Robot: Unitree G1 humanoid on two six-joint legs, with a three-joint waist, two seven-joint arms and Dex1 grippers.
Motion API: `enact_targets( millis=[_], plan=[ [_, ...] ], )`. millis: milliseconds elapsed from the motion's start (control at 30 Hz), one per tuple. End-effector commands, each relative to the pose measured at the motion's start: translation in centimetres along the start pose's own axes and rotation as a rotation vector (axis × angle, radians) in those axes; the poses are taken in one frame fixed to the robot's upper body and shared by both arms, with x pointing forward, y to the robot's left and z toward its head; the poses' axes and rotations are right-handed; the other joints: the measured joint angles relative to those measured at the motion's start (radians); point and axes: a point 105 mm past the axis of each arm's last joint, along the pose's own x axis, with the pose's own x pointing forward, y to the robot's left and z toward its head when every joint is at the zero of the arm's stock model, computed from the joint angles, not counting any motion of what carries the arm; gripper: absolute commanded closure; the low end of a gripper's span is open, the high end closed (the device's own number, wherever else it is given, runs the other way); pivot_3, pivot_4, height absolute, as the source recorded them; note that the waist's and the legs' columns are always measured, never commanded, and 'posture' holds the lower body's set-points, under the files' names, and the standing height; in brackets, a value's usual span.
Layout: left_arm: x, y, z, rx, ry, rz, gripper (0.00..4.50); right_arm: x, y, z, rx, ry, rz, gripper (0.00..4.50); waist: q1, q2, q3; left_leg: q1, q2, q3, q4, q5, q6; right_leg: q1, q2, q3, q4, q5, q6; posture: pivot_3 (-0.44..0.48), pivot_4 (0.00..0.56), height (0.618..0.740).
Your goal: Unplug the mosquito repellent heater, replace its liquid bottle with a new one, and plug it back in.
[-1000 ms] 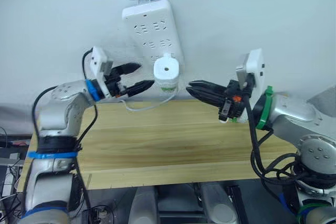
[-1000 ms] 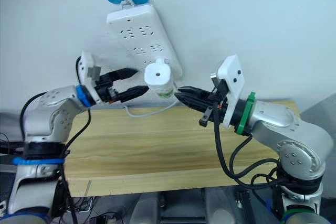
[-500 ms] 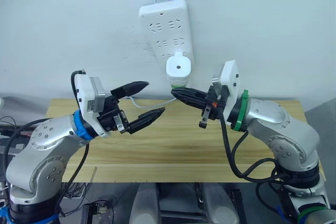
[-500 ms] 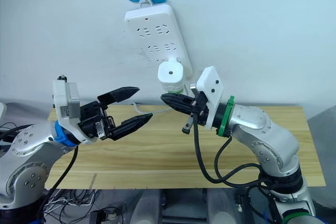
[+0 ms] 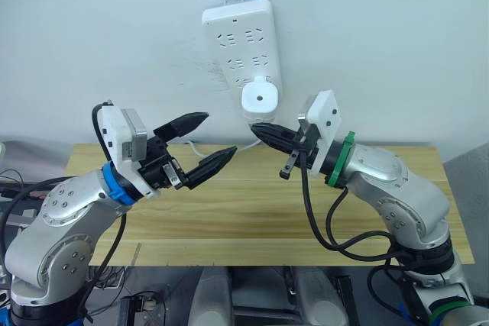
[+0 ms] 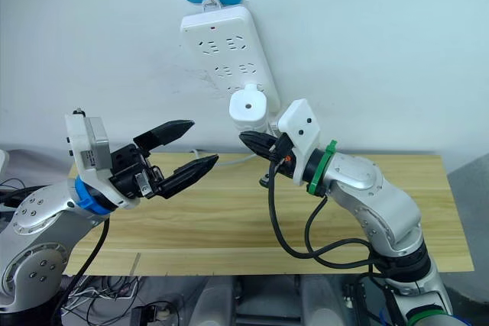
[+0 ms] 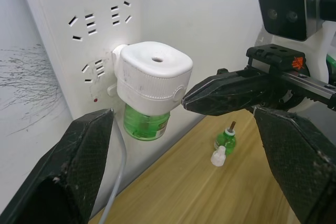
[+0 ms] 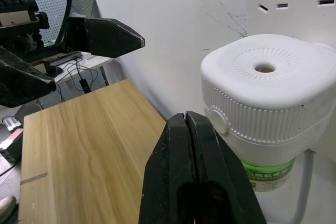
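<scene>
My right hand (image 5: 257, 127) has its fingers pressed together, tips just beside the mosquito repellent heater (image 5: 260, 98). My left hand (image 5: 218, 139) is spread wide, near the heater's other side, holding nothing. I see 1 heater, plugged into the white power strip (image 5: 241, 55) on the wall, with 1 green liquid bottle (image 7: 146, 124) fitted beneath it. 1 more small green bottle (image 7: 224, 140) stands on the bench (image 5: 252, 211), 1 white cap (image 7: 218, 156) beside it.
</scene>
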Motion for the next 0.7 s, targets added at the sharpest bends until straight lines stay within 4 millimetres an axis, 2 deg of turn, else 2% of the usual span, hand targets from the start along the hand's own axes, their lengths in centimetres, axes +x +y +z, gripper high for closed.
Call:
enact_targets(
  millis=[33, 533, 700],
  plan=[
    [-0.1, -0.9, 0.5, 0.024, -0.008, -0.038, 0.00, 0.0, 0.0, 0.6, -0.028, -0.036, -0.017, 4.48, 0.000, 0.000, 0.000, 0.000, 0.000, 0.000, 0.000, 0.000, 0.000, 0.000, 0.000, 0.000, 0.000, 0.000, 0.000, -0.037, 0.314, 0.740],
    [0.0, -0.9, 0.4, 0.015, -0.013, -0.038, 0.00, -0.5, -2.5, 0.6, -0.048, -0.045, -0.170, 4.48, 0.000, 0.000, 0.000, 0.000, 0.000, 0.000, 0.001, 0.000, 0.000, 0.000, 0.000, 0.000, 0.001, 0.000, 0.000, -0.045, 0.313, 0.740],
    [0.1, -0.8, 0.4, 0.018, -0.014, -0.040, 0.00, -0.6, -2.5, 1.2, -0.015, -0.076, -0.185, 4.48, 0.000, 0.000, 0.000, 0.000, 0.000, -0.001, 0.001, 0.000, 0.000, 0.000, 0.000, 0.000, 0.003, 0.000, 0.000, -0.050, 0.315, 0.740]
  ],
)
